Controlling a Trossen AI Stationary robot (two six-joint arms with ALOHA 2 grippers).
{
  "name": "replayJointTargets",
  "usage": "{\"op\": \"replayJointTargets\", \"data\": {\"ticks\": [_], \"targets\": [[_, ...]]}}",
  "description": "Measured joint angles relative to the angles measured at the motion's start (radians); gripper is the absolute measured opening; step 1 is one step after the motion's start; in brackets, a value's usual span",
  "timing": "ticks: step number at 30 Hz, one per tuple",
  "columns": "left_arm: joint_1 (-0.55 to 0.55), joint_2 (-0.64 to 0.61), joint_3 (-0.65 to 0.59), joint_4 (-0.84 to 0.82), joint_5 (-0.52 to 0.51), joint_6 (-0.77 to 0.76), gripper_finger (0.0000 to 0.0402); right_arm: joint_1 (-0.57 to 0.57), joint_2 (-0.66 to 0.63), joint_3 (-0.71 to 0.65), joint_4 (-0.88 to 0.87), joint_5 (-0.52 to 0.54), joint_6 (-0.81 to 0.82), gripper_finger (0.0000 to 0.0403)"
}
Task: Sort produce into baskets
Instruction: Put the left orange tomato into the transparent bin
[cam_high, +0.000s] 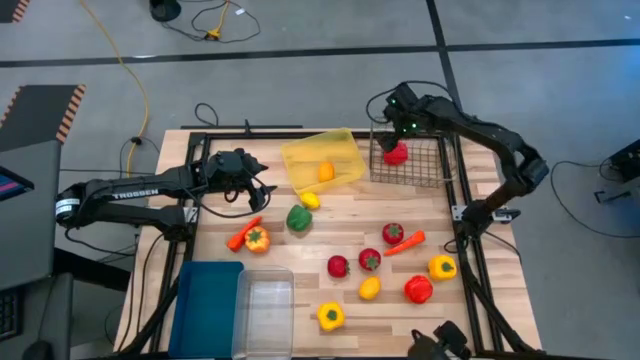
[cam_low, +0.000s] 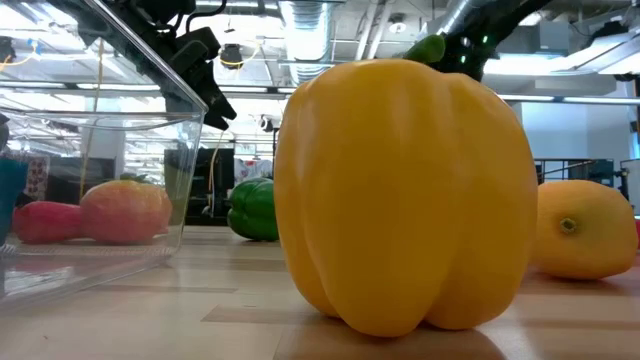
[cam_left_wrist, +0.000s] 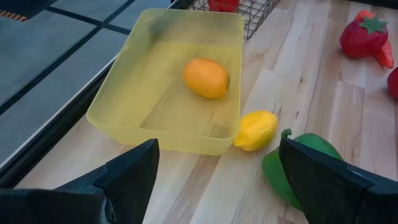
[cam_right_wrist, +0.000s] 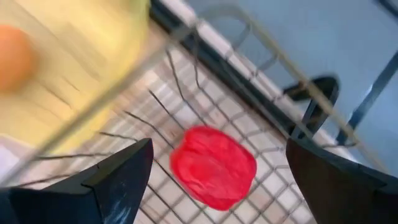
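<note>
1. Looking down, we see a glossy red bell pepper lying in the black wire basket (cam_high: 425, 165), released beneath our spread right gripper (cam_high: 400, 125).
2. Our yellow tray (cam_left_wrist: 163, 81) holds one orange lemon (cam_left_wrist: 206, 78); our left gripper (cam_high: 262, 190) hangs unclenched beside it.

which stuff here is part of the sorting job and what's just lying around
Job:
- yellow tray, holding an orange lemon
- wire basket, holding a red piece
- blue bin
- clear bin
- loose produce on the table, e.g. green pepper

Lying about:
- yellow cable on the floor
</note>
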Motion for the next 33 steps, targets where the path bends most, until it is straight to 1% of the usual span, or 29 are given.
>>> {"op": "replayJointTargets", "data": {"ticks": [8, 11, 14, 17, 19, 23, 33], "targets": [[0.000, 0.000, 0.000, 0.000, 0.003, -0.018, 0.0320, 0.092, -0.162, 0.007, 0.001, 0.000, 0.000, 0.0395], [-0.006, 0.000, 0.000, 0.000, 0.054, -0.026, 0.0320, 0.136, -0.202, 0.007, 0.000, 0.000, 0.000, 0.0395], [-0.027, 0.000, 0.000, -0.001, 0.134, -0.025, 0.0320, 0.177, -0.223, 0.007, 0.000, 0.000, 0.001, 0.0395], [-0.054, 0.000, 0.000, -0.017, 0.214, -0.045, 0.0320, 0.216, -0.230, 0.007, 0.000, 0.000, 0.001, 0.0395], [-0.072, 0.000, 0.000, -0.028, 0.240, -0.076, 0.0320, 0.237, -0.230, 0.007, 0.000, 0.000, 0.001, 0.0395], [-0.093, 0.000, 0.000, -0.032, 0.238, -0.126, 0.0320, 0.274, -0.212, 0.007, 0.000, 0.000, 0.001, 0.0395], [-0.095, 0.000, 0.000, -0.026, 0.238, -0.131, 0.0320, 0.326, -0.174, 0.007, -0.002, -0.002, 0.001, 0.0395]]}}
